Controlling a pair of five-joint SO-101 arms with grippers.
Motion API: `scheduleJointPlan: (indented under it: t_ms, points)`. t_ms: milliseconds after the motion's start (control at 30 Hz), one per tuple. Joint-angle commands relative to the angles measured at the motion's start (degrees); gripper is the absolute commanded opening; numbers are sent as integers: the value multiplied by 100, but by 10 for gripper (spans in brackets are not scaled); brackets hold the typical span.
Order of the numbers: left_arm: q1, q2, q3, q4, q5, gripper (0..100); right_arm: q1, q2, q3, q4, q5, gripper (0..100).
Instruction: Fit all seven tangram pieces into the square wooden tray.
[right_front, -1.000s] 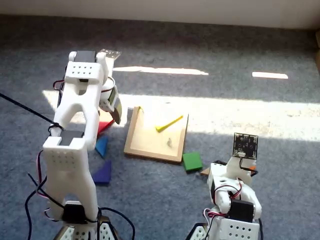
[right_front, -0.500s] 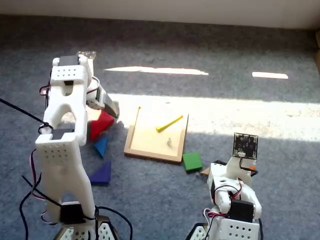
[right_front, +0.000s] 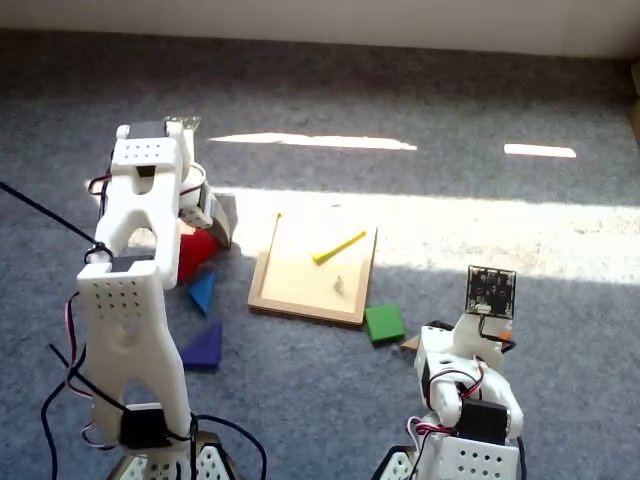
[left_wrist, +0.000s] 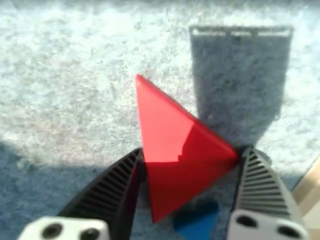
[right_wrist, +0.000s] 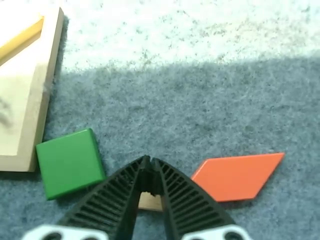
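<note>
In the high view, the left arm had swung away from the square wooden tray (right_front: 262, 268) over the last second. It first went out to the side and then came part of the way back, so its left pincer (right_front: 208, 214) now sat over the red triangle (right_front: 196, 250). That piece lay on the carpet just beside the tray's outer edge, with the blue triangle (right_front: 203, 292) and the purple triangle (right_front: 205, 345) nearer the arm's base. Inside the tray there was only a yellow piece (right_front: 338, 246), and the green square (right_front: 384, 323) rested against the tray's near corner.

In the left wrist view, the jaws were spread wide and met the red triangle (left_wrist: 175, 150) on two sides, so the pincer looked clamped on it. The piece was not yet lifted clear of the blue triangle (left_wrist: 196, 225).

In the right wrist view, the right pincer (right_wrist: 148, 162) was closed on nothing, with its jaws together. It hung between the green square (right_wrist: 70, 162) and the orange parallelogram (right_wrist: 237, 175).

The sideways move probably marked the start of a pick, and six pieces were still outside the tray.
</note>
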Motion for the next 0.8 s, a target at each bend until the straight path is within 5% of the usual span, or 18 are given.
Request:
scheduleJointPlan:
  t_ms: [0, 500, 767]
  points:
    - [198, -40, -22, -35, 26, 231, 75, -66, 752, -119, 70, 5]
    - [998, -1314, -31, 809, -149, 210, 75, -66, 752, -119, 70, 5]
    - [884, -1332, 40, 774, -141, 215, 75, -66, 752, -119, 70, 5]
